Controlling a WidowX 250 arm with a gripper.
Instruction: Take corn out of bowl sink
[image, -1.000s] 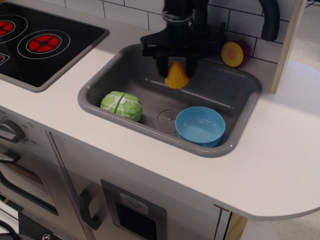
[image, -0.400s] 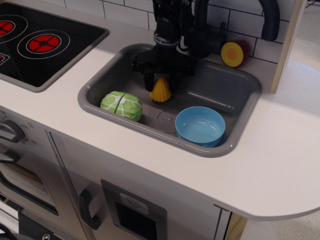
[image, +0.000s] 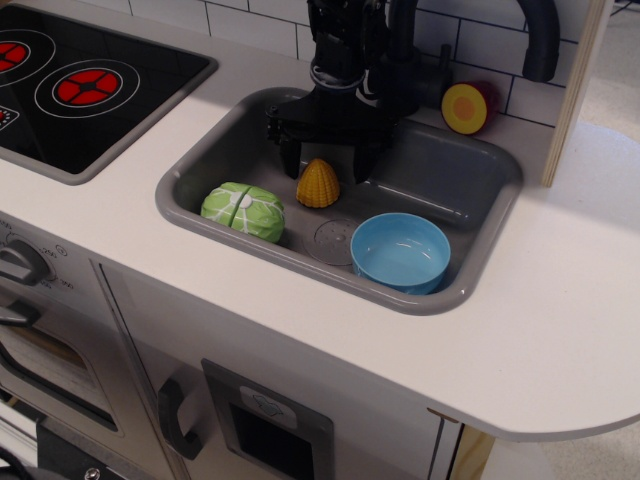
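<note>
The corn (image: 318, 185) stood on the sink (image: 470, 190) floor, clear of the empty bowl (image: 400, 251), the hand (image: 325, 150) spread apart above it.

Corn (image: 318, 185) on sink (image: 470, 180) floor, gripper (image: 325, 160) fingers spread, bowl (image: 400, 252) apart.

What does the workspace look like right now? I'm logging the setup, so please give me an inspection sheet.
Surface: white counter with grey sink.
Job's things: corn on the sink floor, outside the empty blue bowl.
Clutter: green cabbage toy in sink; round yellow-and-red toy on back ledge.
Grippers: tool open, fingers straddling the corn's top.
Cables: wires at the robot's wrist; black cord by the oven.
Surroundings: black stovetop, tiled wall, black faucet.
</note>
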